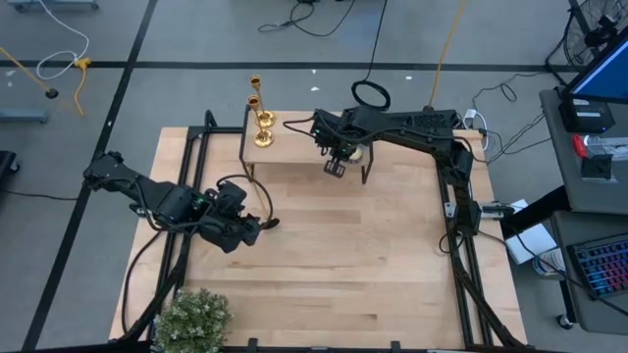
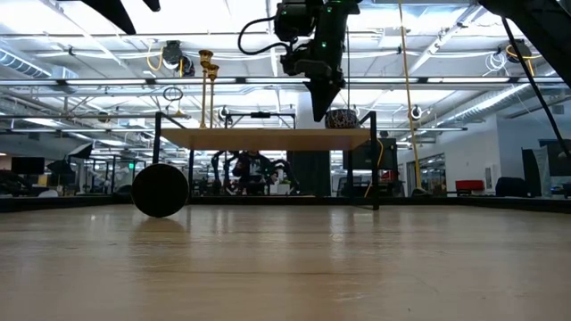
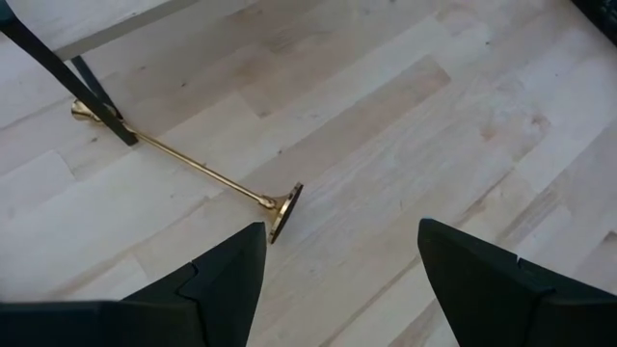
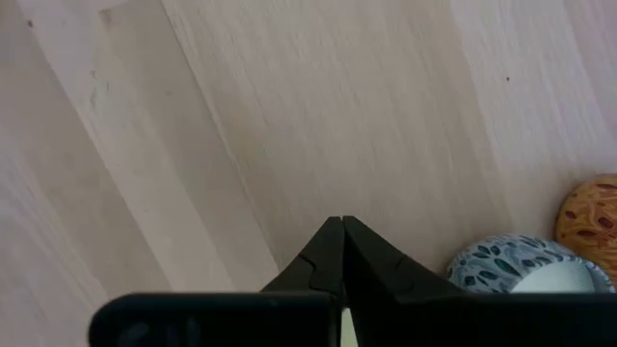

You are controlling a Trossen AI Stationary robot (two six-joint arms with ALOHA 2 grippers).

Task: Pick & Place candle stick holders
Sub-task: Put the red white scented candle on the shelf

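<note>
Two gold candle stick holders (image 1: pixel 262 126) stand upright on their round bases at the left end of a small raised wooden shelf (image 1: pixel 294 147); they also show in the low view (image 2: pixel 210 89). A third candle stick holder (image 3: pixel 193 173) lies on its side on the table, its base (image 3: pixel 284 212) toward my left gripper and its shaft running past a shelf leg. My left gripper (image 1: pixel 247 231) (image 3: pixel 342 231) is open and empty, above the table, short of that base. My right gripper (image 1: pixel 336 167) (image 4: pixel 342 224) is shut and empty, pointing down above the shelf (image 2: pixel 323 107).
Small round patterned candles (image 4: pixel 521 265) (image 4: pixel 590 212) sit on the shelf beside my right gripper. The shelf's thin black legs (image 3: pixel 92 92) stand by the lying holder. A green plant (image 1: pixel 191 319) sits at the table's near left corner. A dark disc (image 2: pixel 161 189) shows below the shelf.
</note>
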